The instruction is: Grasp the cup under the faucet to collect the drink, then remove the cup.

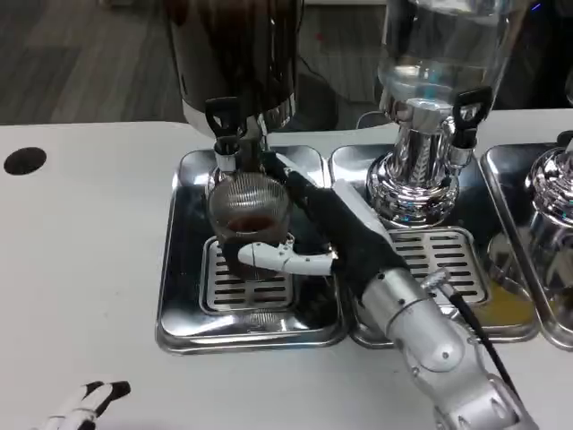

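The right hand (295,242) wraps its fingers around the ribbed clear glass cup (248,213), which stands upright directly beneath the black faucet (226,134), dark drink pooling at its bottom.

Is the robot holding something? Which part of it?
Yes. The right hand holds the clear ribbed glass cup around its lower side, under the black faucet.

- The right forearm reaches up and leftward from the lower right corner, silver along its length, with a dark wrist section.
- The right hand (309,228) is wrapped around the cup (248,213), one white finger crossing its near side.
- The left hand (85,403) lies low at the bottom left edge, its fingers (112,391) black-tipped, holding nothing.
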Available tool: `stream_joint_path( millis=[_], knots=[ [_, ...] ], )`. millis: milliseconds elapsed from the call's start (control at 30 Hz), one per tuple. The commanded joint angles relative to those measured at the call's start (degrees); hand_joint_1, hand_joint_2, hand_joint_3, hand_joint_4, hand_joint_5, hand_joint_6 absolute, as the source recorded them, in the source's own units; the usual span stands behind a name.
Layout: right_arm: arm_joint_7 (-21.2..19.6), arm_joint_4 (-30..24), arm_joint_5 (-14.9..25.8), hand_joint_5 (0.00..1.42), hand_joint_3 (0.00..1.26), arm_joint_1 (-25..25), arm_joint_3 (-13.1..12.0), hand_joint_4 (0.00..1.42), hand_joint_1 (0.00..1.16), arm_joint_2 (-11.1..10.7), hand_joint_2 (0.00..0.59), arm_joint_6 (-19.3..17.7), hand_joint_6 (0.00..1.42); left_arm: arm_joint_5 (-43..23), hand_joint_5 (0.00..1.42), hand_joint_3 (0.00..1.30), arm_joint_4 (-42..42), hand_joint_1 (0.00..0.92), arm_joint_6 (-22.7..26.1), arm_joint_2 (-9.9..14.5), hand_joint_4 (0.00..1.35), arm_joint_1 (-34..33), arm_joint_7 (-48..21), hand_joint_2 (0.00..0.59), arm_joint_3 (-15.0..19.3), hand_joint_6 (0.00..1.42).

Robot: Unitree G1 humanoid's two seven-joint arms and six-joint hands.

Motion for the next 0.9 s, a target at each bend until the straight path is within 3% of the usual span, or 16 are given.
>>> stream_joint_path(
  millis=[33,367,633,900],
  knots=[
    [-1.34,3.81,0.31,0.07,0.06,-2.85,0.03,0.06,0.72,1.63,0.098,-2.7,0.03,-1.06,0.23,0.22,1.1,0.0,-0.39,0.76,0.14,0.2,-0.62,0.04,1.0,0.42],
    [-3.17,8.47,0.0,0.08,0.06,-4.91,-0.2,0.05,0.75,2.94,0.088,-4.94,0.03,-3.09,0.24,0.22,1.77,0.0,-0.13,1.88,0.15,-0.7,-2.13,0.041,2.81,0.42],
    [-5.28,10.19,-1.01,0.11,0.01,-5.6,-0.13,0.04,0.87,2.77,0.063,-5.78,0.06,-4.21,0.25,0.22,1.91,0.0,0.41,2.21,0.16,-2.04,-4.29,0.044,3.74,0.42],
    [-8.47,10.75,-2.34,0.18,0.06,-4.78,-0.02,0.13,0.88,3.13,0.063,-5.48,0.12,-3.83,0.26,0.23,1.1,0.0,0.33,1.66,0.16,-1.97,-5.17,0.046,3.63,0.42]
  ],
)
